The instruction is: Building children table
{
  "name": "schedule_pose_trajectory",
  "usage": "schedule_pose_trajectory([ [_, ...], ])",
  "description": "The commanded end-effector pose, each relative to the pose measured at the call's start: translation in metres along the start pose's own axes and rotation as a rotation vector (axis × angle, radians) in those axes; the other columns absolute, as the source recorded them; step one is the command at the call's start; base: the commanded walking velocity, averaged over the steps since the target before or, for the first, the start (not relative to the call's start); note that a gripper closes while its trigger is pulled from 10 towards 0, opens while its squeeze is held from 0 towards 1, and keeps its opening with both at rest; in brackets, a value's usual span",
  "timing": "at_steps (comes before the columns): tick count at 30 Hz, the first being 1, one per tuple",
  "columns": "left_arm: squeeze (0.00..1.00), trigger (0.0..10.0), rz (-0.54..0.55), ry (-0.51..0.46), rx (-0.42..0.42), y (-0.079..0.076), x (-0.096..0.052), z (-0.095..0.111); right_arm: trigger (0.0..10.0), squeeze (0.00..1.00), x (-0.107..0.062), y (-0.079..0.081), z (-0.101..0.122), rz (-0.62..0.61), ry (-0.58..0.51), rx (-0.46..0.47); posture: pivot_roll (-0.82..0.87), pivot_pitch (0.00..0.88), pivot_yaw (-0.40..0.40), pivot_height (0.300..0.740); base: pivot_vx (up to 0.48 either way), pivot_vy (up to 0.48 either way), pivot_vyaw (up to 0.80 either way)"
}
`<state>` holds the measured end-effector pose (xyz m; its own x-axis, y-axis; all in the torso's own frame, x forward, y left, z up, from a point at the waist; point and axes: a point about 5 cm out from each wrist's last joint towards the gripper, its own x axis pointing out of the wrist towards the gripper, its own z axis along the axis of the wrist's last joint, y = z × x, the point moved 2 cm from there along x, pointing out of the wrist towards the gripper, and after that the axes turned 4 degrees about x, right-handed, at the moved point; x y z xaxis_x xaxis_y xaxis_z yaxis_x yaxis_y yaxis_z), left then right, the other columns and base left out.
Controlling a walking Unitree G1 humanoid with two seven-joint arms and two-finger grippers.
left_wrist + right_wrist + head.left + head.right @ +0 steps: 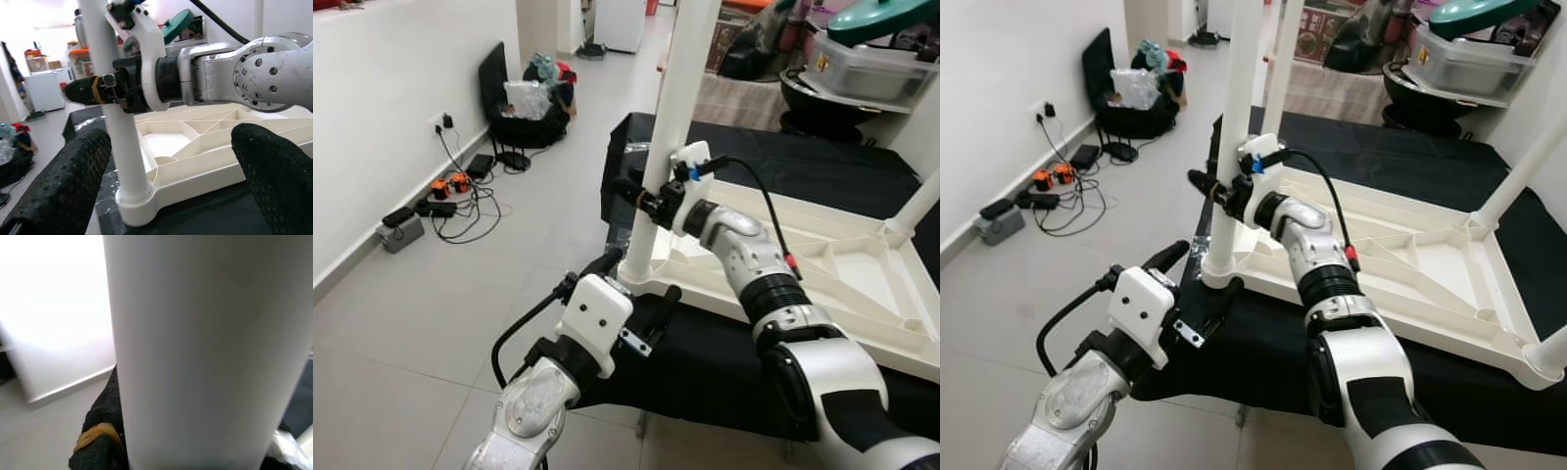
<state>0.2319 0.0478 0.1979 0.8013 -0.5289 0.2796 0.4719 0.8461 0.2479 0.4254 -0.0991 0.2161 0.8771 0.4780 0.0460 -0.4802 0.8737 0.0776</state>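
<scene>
- The children's table [822, 264] lies upside down on a black-draped tabletop [803, 166], its ribbed underside up so the corner sockets can take legs.
- The near-corner leg [671, 127] stands upright in its socket at the edge nearest the robot; the right end effector [641, 201] is clenched around it partway up, probably to steady or seat it.
- The right wrist view shows the leg's white tube pressed against a black finger [102, 440] with an orange band.
- The left end effector [636, 289] hovers well above the tabletop, short of the leg, fingers spread and grasping nothing, probably ready to brace the corner.
- Count: at least three legs are upright — the held one, one behind it [1283, 59], one at the far right corner [1518, 176]; a white stub at the near right corner [1552, 352] may be a fourth.
- Two arms are at work.
- Cables and chargers [440, 201] lie on the floor by the wall.
</scene>
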Motion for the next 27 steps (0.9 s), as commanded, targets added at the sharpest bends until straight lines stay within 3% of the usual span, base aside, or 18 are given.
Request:
schedule_pose_trajectory([
  [1,0.0,10.0,-0.003,-0.002,-0.005,-0.001,0.0,0.0,0.0,0.0,-0.008,-0.028,-0.011,-0.298,0.072,-0.044,0.07,0.012,-0.122,0.74,0.0,0.0,0.0],
  [2,0.0,10.0,-0.003,-0.002,-0.005,-0.001,0.0,0.0,0.0,0.0,-0.01,-0.032,-0.013,-0.376,0.081,-0.04,0.07,0.012,-0.122,0.74,0.0,0.0,0.0],
  [3,0.0,10.0,-0.003,-0.002,-0.005,-0.001,0.0,0.0,0.0,0.0,-0.01,-0.032,-0.013,-0.376,0.081,-0.04,0.07,0.012,-0.122,0.74,0.0,0.0,0.0],
  [6,0.0,10.0,-0.006,-0.002,-0.006,-0.001,0.001,0.0,0.0,0.0,-0.024,-0.041,-0.014,-0.754,0.035,0.024,0.08,0.013,-0.124,0.74,0.0,0.0,0.0],
  [10,0.0,10.0,-0.005,-0.003,-0.005,-0.001,0.001,0.0,0.0,0.0,-0.027,-0.036,-0.012,-0.85,0.003,0.051,0.08,0.014,-0.126,0.74,0.0,0.0,0.0],
  [12,0.0,10.0,-0.004,-0.002,-0.003,-0.001,0.001,0.0,0.0,0.0,-0.02,-0.018,-0.009,-0.843,-0.022,0.091,0.08,0.013,-0.127,0.74,0.0,0.0,0.0],
  [13,0.0,10.0,-0.004,-0.002,-0.003,-0.001,0.001,0.0,0.0,0.0,-0.02,-0.018,-0.009,-0.843,-0.022,0.091,0.08,0.013,-0.127,0.74,0.0,0.0,0.0],
  [14,0.0,10.0,-0.003,-0.002,-0.003,0.0,0.0,0.0,4.2,0.0,-0.014,-0.009,-0.006,-0.795,-0.036,0.103,0.08,0.013,-0.128,0.74,0.0,0.0,0.0],
  [15,0.0,10.0,-0.003,0.0,-0.001,0.0,0.0,-0.001,10.0,0.0,-0.01,-0.002,-0.002,-0.762,-0.051,0.09,0.08,0.013,-0.128,0.74,0.0,0.0,0.0],
  [18,0.0,10.0,-0.002,0.001,0.0,0.0,0.0,-0.001,10.0,0.0,-0.006,0.005,0.002,-0.72,-0.065,0.069,0.08,0.013,-0.128,0.74,0.0,0.0,0.0],
  [19,0.0,10.0,-0.002,0.002,-0.001,0.0,0.0,-0.001,10.0,1.0,-0.006,0.006,0.004,-0.701,-0.087,0.066,0.07,0.015,-0.127,0.74,0.0,0.0,0.0],
  [27,0.0,10.0,-0.005,0.003,-0.006,-0.001,0.0,-0.002,10.0,1.0,-0.007,0.019,0.019,-0.603,-0.187,0.063,0.07,0.016,-0.123,0.74,0.0,0.0,0.0],
])
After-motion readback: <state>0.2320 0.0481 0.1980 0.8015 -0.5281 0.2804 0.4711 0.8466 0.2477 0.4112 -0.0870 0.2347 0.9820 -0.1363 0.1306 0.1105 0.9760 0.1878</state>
